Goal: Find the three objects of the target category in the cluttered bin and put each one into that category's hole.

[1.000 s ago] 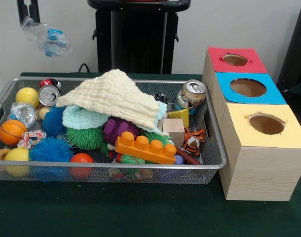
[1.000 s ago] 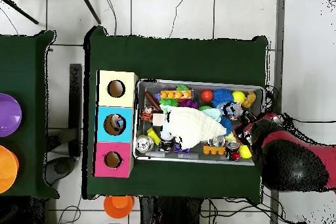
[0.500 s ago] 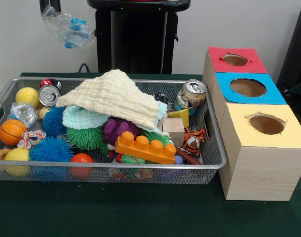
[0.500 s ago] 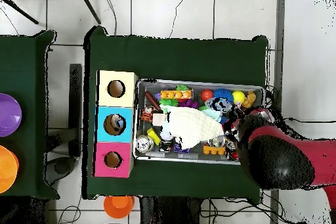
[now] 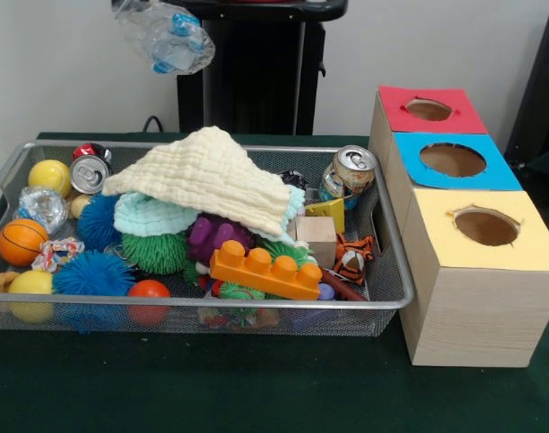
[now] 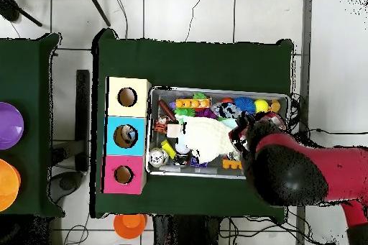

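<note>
Crushed clear plastic bottle with blue label [image 5: 166, 36] hangs high over the far left of the wire mesh bin [image 5: 396, 262], apparently carried. Gripper hidden above the front view's top edge and under the red and black arm [image 6: 302, 174] overhead; cannot tell the jaws' state. 3 wooden boxes stand right of the bin: red-topped [image 5: 432, 110], blue-topped [image 5: 454, 161], yellow-topped [image 5: 483, 230], 1 hole each.

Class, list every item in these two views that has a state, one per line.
Crushed clear plastic bottle: held aloft above the bin.
Cream muslin cloth: draped over the toys.
Silver drink can: leaning against the wire mesh bin's wall.
Red-topped hole: uncovered.
Blue-topped hole: uncovered.
Yellow-topped hole: uncovered.
</note>
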`<action>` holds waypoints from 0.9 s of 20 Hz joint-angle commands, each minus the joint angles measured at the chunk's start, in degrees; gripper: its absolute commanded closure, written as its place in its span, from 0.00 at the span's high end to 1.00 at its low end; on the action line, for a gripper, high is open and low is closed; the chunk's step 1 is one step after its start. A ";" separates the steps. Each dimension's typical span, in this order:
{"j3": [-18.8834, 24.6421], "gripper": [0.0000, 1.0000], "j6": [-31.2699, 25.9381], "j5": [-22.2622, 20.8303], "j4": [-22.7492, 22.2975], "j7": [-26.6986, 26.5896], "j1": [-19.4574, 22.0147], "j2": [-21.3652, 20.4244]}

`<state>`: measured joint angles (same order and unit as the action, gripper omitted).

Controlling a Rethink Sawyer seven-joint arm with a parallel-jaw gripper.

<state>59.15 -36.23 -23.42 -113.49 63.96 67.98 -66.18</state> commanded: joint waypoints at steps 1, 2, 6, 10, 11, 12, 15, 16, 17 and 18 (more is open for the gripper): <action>-2.87 0.00 -2.13 2.35 -6.96 6.00 -2.78 -2.35; -3.05 0.00 -2.06 2.66 -7.09 6.21 -3.12 -2.67; -3.99 0.00 -1.32 3.18 -7.63 6.57 -4.02 -3.07; -5.46 0.00 -0.35 3.14 -7.94 7.94 -5.64 -3.19; -5.83 0.00 -0.20 3.08 -7.91 8.19 -6.07 -3.13; -6.30 0.00 -0.02 3.11 -7.93 8.82 -6.74 -3.34; -7.53 0.00 0.38 3.21 -7.86 9.80 -8.38 -3.38; -8.01 0.00 0.61 3.33 -7.83 10.10 -8.87 -3.41; -8.47 0.00 0.75 3.36 -7.79 10.22 -9.33 -3.37; -9.04 0.00 0.95 3.31 -7.68 10.50 -9.83 -3.25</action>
<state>54.83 -36.22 -21.13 -116.33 63.96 59.81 -69.04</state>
